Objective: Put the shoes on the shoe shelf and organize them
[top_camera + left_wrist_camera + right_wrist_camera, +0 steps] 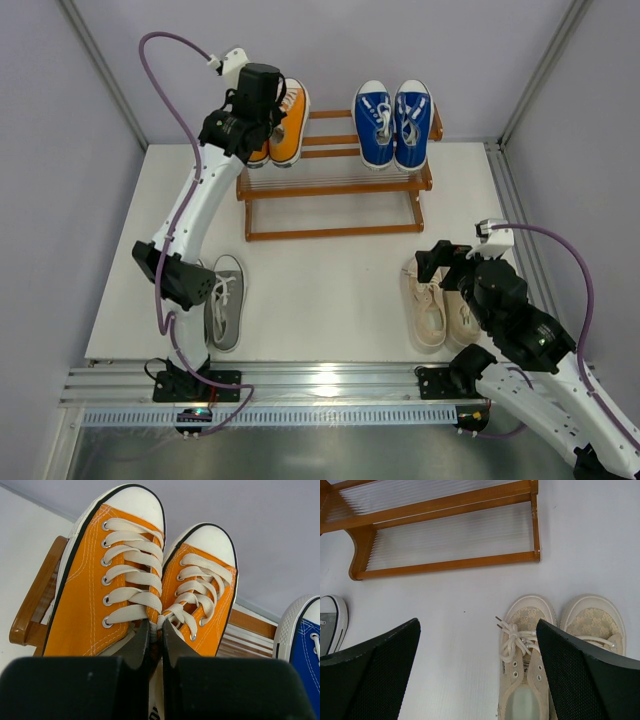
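The orange pair is at the left end of the shoe shelf's top tier. My left gripper is over their openings. In the left wrist view it is shut on the inner edges of the two orange shoes, pinched side by side. The blue pair stands on the top tier's right end. My right gripper is open above the table, its right finger over the cream pair. The cream pair stands on the table at the right.
A grey shoe lies on the table at the near left, partly hidden by my left arm; its toe shows in the right wrist view. The shelf's lower tier holds nothing. Grey walls stand close behind the shelf.
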{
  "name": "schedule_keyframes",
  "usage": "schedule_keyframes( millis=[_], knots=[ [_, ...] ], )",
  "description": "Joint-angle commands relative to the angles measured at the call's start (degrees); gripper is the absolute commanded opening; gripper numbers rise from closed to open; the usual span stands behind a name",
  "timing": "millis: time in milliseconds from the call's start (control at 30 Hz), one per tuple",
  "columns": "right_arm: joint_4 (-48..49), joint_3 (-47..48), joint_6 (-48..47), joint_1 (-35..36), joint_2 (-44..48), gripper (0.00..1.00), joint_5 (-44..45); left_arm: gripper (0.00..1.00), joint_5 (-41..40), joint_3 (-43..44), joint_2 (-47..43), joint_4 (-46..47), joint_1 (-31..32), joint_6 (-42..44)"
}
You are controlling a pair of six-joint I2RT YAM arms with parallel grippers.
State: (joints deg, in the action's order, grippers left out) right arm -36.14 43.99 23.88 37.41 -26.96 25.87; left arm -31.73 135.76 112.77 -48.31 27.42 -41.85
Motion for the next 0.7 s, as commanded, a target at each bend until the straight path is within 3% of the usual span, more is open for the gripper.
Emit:
schedule_keyframes(
  millis=[0, 33, 133, 167, 433, 500, 667],
  knots=[
    [0.6, 0.7, -0.7, 0.3, 0.8, 0.99, -0.1, 0.05, 0.3, 0.6, -1.1, 4.5, 0.2, -0.9],
    [0.5, 0.7, -0.5, 0.3, 0.8, 0.99, -0.2, 0.17, 0.3, -1.4, -1.7, 5.2, 0.3, -0.1],
    [0.5, 0.7, -0.5, 0.3, 0.9, 0.99, -0.1, 0.34, 0.5, -4.4, -4.0, 8.0, 0.2, 1.1],
    [0.4, 0.7, -0.5, 0.3, 1.0, 0.99, -0.2, 0.48, 0.4, -5.9, -4.6, 8.8, 0.2, 2.1],
    [0.3, 0.7, -0.1, 0.3, 0.9, 0.99, 0.2, 0.95, -0.8, -10.9, -10.0, 12.1, -0.4, 7.3],
    [0.4, 0.7, -0.2, 0.2, 0.9, 0.99, 0.4, 1.0, -0.4, -12.4, -11.3, 13.2, -0.7, 8.7],
    [1.0, 2.1, -0.4, 0.3, 0.2, 1.0, 0.1, 1.0, 1.7, -16.1, -16.9, 18.2, -0.7, 11.2]
  ],
)
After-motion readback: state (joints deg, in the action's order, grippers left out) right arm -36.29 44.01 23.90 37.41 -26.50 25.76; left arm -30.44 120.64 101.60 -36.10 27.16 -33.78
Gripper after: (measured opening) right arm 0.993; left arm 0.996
